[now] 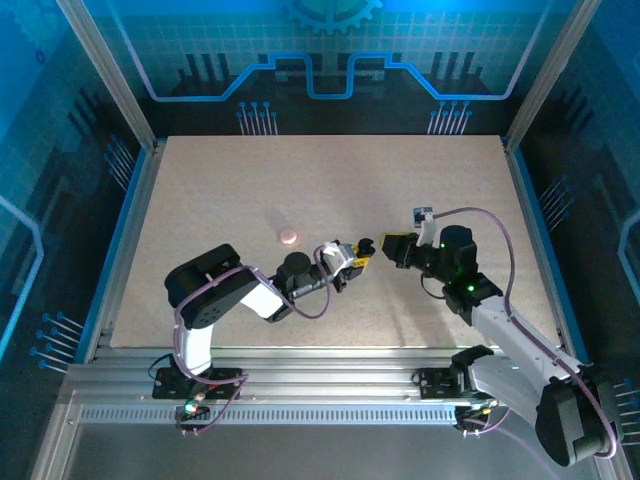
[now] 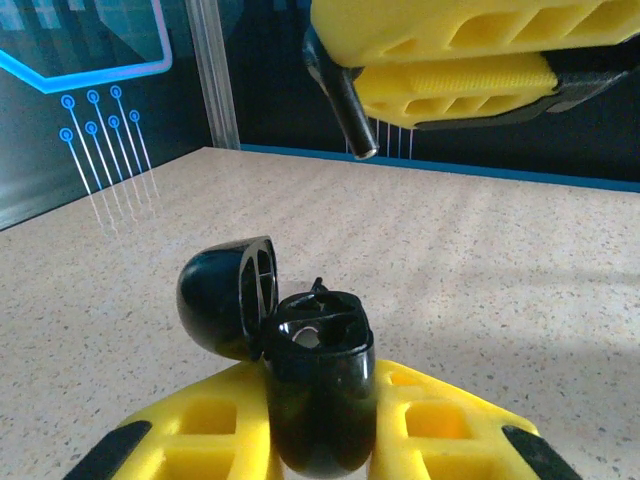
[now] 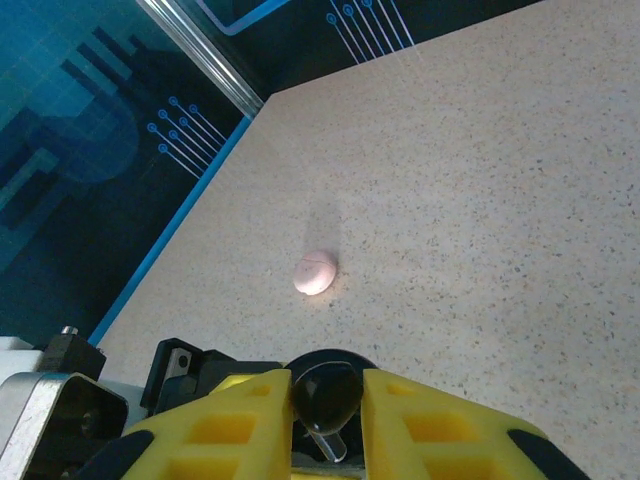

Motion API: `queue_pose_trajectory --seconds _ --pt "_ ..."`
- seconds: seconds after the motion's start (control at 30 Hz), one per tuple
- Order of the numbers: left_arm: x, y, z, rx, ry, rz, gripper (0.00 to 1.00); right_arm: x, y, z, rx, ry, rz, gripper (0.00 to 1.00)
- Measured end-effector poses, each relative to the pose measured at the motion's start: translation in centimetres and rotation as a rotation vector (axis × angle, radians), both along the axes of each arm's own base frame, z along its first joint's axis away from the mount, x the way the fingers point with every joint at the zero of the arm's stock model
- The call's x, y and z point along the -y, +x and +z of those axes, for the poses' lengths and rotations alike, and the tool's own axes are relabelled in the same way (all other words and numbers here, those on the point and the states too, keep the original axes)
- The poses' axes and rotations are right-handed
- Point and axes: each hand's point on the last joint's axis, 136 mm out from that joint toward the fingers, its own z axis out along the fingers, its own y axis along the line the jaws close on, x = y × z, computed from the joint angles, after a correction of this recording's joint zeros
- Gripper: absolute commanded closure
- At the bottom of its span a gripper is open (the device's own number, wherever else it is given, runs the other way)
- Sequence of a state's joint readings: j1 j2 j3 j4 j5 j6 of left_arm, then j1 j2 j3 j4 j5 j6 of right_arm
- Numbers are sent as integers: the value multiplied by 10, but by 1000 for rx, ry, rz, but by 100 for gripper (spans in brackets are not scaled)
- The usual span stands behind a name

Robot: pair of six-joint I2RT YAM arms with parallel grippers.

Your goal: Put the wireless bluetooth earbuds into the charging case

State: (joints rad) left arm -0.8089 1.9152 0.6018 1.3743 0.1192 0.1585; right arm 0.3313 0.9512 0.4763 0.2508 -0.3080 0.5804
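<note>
So the black earbud (image 3: 325,398) is pinched between the yellow fingers of the right hand (image 3: 325,385). In the left wrist view its stem (image 2: 352,108) pokes out at a slant, up in the air above and a bit beyond the charging case (image 2: 318,385). It's not in the case yet, the two are clearly apart.

The case is clamped upright in the left hand (image 2: 320,375), with its lid (image 2: 225,295) flipped open to one side. There's something shiny down in the opening, but I can't tell if a socket is already filled.

From the top view both hands meet over the middle of the worktop (image 1: 300,180), and a pink pebble (image 1: 288,236) lies off to the left, well clear of them.

What could go wrong, as I see it:
- The stem looks tilted relative to the socket, so it could catch on the rim and jam instead of dropping in.
- The grip is on a tiny rounded thing. Any sideways push against the case could pop it loose, and it would bounce across the worktop.
- Pushing down off-centre could twist the case in the left hand.
- A bump on the lid could knock it shut.
</note>
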Motion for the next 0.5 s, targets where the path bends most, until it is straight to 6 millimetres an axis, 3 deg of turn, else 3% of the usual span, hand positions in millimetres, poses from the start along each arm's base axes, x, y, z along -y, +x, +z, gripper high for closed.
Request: queue_pose_trajectory --seconds 0.5 --pt "2 3 21 9 -51 3 88 -24 -2 -5 -11 19 57 78"
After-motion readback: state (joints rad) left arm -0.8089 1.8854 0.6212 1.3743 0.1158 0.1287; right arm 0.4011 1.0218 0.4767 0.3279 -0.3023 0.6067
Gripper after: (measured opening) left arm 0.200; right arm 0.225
